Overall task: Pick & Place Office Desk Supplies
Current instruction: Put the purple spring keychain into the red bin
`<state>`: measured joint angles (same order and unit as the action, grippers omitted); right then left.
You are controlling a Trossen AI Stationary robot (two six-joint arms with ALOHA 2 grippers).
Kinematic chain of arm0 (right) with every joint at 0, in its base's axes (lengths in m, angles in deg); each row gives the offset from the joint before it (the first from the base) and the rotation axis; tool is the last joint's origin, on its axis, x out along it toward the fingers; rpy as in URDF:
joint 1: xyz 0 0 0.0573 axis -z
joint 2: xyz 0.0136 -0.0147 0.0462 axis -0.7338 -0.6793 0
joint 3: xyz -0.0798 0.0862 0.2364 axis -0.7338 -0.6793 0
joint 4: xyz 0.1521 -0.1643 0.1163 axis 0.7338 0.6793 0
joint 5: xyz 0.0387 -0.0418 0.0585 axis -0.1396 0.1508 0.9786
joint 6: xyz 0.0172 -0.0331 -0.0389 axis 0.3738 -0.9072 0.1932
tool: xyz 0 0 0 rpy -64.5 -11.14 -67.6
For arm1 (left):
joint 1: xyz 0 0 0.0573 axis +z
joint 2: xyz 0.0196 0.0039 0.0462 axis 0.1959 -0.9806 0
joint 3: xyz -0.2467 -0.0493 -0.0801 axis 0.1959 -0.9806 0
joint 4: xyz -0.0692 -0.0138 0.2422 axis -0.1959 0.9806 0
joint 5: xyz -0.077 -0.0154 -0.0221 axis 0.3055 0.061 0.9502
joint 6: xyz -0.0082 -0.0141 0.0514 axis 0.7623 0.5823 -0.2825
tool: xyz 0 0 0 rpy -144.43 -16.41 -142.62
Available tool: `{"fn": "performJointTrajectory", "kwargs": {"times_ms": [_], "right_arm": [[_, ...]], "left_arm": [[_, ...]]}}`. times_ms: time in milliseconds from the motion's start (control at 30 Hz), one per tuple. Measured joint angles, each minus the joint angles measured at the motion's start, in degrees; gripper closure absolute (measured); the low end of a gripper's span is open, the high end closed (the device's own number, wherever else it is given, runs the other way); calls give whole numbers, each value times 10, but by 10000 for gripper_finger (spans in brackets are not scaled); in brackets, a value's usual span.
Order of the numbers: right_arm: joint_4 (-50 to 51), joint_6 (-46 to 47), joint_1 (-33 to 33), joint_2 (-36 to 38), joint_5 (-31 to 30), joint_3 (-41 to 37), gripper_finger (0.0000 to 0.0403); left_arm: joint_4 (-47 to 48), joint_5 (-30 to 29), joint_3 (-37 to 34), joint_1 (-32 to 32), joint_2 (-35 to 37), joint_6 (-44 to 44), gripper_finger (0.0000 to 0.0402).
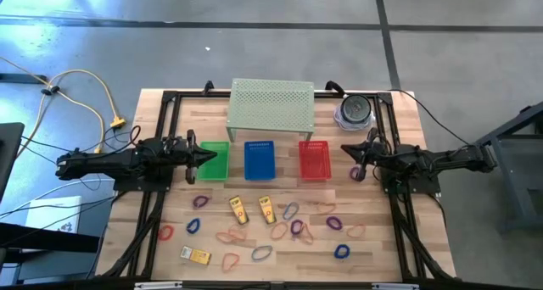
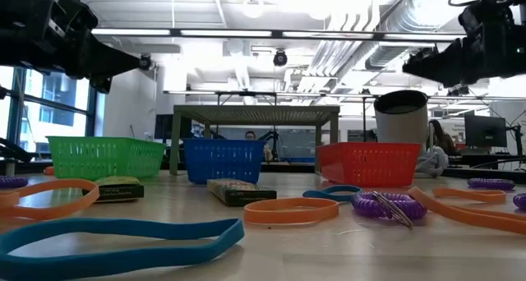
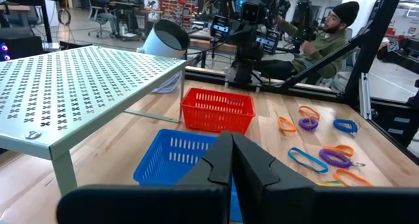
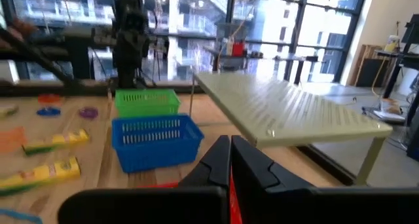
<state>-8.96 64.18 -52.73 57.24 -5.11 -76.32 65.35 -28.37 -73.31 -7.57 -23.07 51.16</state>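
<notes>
The left claw [image 1: 197,156] hangs above the green basket [image 1: 214,161] with its fingers [image 3: 220,164] pressed together and nothing between them. The right claw [image 1: 355,161], also pinched shut and empty, hovers just beside the red basket [image 1: 314,159], the blue basket [image 1: 260,160] lying between the two claws. The bands [image 1: 291,210] and packets [image 1: 238,209] lie loose on the table [image 1: 373,248], nearer the front edge than either claw, none touching a finger.

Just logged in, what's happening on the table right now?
Nothing is being handled. The left claw hangs shut over the green basket, and the right claw hangs shut just right of the red basket; neither carries anything. The blue basket sits between them. The rubber bands and yellow packets are loose on the table, in front of the baskets.
</notes>
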Motion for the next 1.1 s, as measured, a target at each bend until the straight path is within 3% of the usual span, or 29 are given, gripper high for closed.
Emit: {"fn": "performJointTrajectory", "kwargs": {"times_ms": [233,467,567,700,900,1100], "right_arm": [[22,-3,-25,-43,0,70,401],[147,42,-63,-177,-22,202,401],[238,64,-72,-242,-48,270,401],[397,196,-72,-320,-63,369,393],[596,450,-69,-429,-54,450,322],[675,566,-48,-510,48,455,215]], "left_arm": [[-5,-9,19,-11,-9,-28,401],[-7,-14,67,-44,-76,-30,400],[-9,-24,95,-61,-125,-36,392],[-13,-54,127,-88,-196,-56,366],[-127,-47,140,-132,-302,-77,308],[-262,-44,140,-170,-398,-79,277]]}}
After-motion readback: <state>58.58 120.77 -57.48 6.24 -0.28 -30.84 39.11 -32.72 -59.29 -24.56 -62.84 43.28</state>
